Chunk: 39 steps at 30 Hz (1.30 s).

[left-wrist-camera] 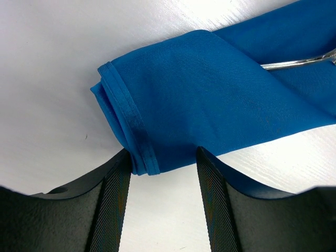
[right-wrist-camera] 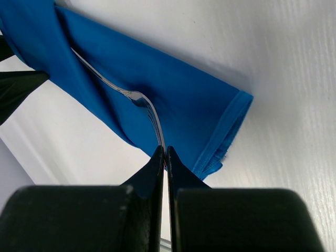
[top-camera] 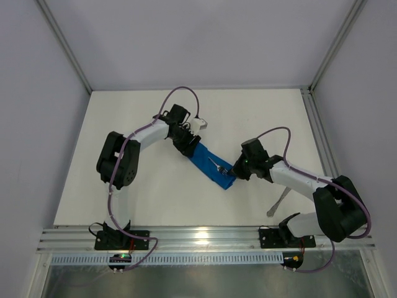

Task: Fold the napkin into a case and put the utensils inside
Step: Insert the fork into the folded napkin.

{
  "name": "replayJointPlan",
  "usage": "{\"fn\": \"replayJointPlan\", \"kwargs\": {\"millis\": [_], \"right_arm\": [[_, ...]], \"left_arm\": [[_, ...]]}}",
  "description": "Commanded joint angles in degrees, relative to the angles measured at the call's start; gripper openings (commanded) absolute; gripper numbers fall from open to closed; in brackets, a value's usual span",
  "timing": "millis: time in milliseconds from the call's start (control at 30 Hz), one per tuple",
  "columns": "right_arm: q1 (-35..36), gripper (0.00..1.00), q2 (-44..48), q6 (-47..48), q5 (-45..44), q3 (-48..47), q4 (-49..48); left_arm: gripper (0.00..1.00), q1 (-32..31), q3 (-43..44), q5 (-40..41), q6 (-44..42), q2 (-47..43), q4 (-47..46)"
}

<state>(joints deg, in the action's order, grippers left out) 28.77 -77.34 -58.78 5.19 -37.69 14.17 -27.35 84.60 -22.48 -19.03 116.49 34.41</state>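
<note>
A: Where does the case lie?
B: On the table. One end sits between the left gripper's parted fingertips, the other just ahead of the right gripper's tips.
A: And the fork?
B: On the case. Its near end is pinched between the right fingers, its far end is under a fold.
A: The second utensil?
B: On the table by the right forearm, well apart from the case.

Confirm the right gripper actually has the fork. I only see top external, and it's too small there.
Observer: Yes. Right wrist view: right gripper shut on the fork, at its tine end it seems.
Operator: Handle tucked in?
Observer: Left wrist view: the handle disappears under a fold of the napkin.
Operator: And the other arm?
Observer: Left gripper open, fingers either side of the napkin's hemmed end, not visibly pinching it.
</note>
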Motion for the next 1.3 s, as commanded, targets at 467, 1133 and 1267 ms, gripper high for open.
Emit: {"fn": "replayJointPlan", "kwargs": {"millis": [467,1133,1267], "right_arm": [[-0.6,0.04,-11.7,9.0,5.4,-10.6,-2.0],[-3.2,0.04,-16.2,23.7,2.4,-21.0,8.4],[-4.0,0.04,-18.6,26.8,1.6,-24.2,11.0]], "left_arm": [[0.55,0.0,0.0,-0.6,-2.4,-2.4,-2.3],[0.5,0.8,-0.7,1.1,-4.6,-1.9,-2.2],[0.49,0.8,-0.9,2.2,-5.2,-1.0,-2.2]]}}
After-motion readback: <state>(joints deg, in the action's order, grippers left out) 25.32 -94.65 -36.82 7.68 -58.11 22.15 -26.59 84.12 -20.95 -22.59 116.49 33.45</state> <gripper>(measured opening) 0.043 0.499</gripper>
